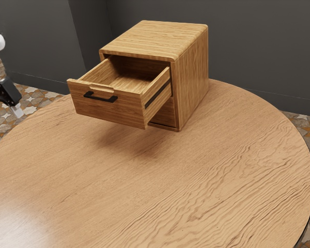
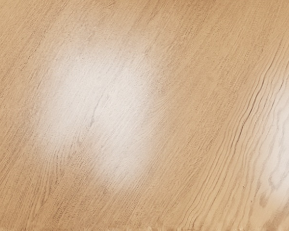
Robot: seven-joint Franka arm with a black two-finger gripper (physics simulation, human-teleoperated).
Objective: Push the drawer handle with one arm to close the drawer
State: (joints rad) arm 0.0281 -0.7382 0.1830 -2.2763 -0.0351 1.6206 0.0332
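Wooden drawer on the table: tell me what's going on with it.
Nothing is handling the drawer at this moment. It stands pulled well out of its cabinet, with the black handle on its front untouched. My gripper is at the exterior view's left edge, fingers apart and holding nothing, away from the handle. The job is to push the drawer closed, and that is not done yet.

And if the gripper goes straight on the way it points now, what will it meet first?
Most likely the table: the gripper points downward, and wood lies ahead in the wrist view; how far is unclear.
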